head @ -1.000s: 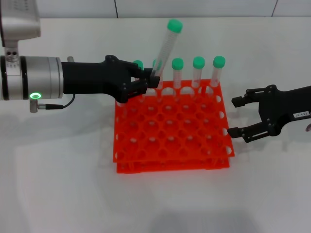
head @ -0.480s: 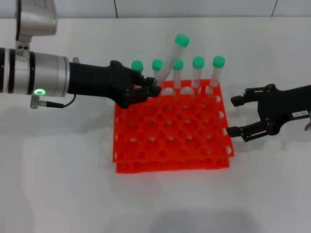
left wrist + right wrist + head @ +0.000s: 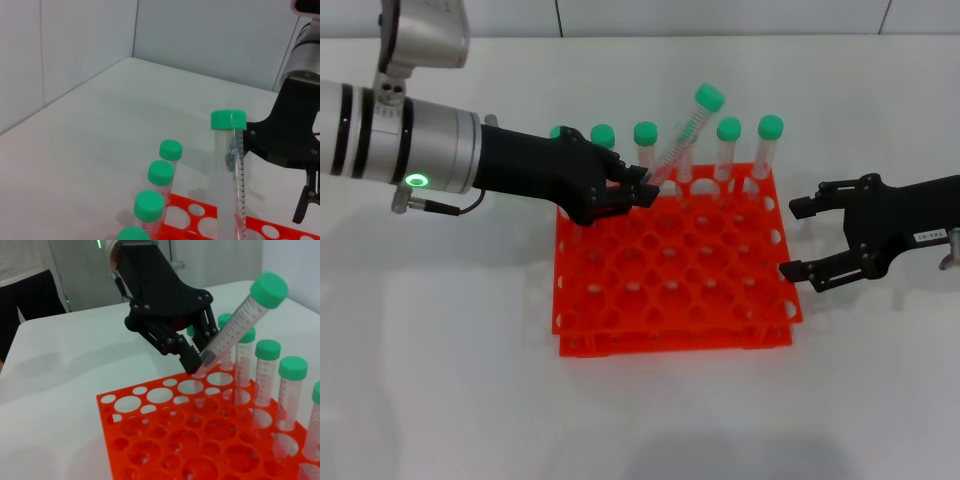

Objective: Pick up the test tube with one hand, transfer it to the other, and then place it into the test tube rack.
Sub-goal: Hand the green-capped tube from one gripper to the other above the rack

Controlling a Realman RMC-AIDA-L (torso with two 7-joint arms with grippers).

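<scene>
The test tube (image 3: 678,148) is clear with a green cap (image 3: 708,97) and leans to the right over the back row of the orange-red test tube rack (image 3: 620,300). My left gripper (image 3: 642,190), with its plain black wrist, is shut on the tube's lower end just above the rack's back holes. In the right wrist view the same left gripper (image 3: 197,362) pinches the slanted test tube (image 3: 235,325) over the rack (image 3: 150,440). The left wrist view shows the test tube (image 3: 229,175) close up. My right gripper (image 3: 792,240), with its white wrist label, hangs open beside the rack's right edge.
Several other green-capped tubes (image 3: 728,150) stand upright in the rack's back row. They also show in the left wrist view as a line of tube caps (image 3: 161,172). The rack sits on a white table (image 3: 440,380), with a wall behind.
My left gripper has moved right and lower with the tube. The tube now leans further right and its cap is lower. The right gripper has barely moved.
</scene>
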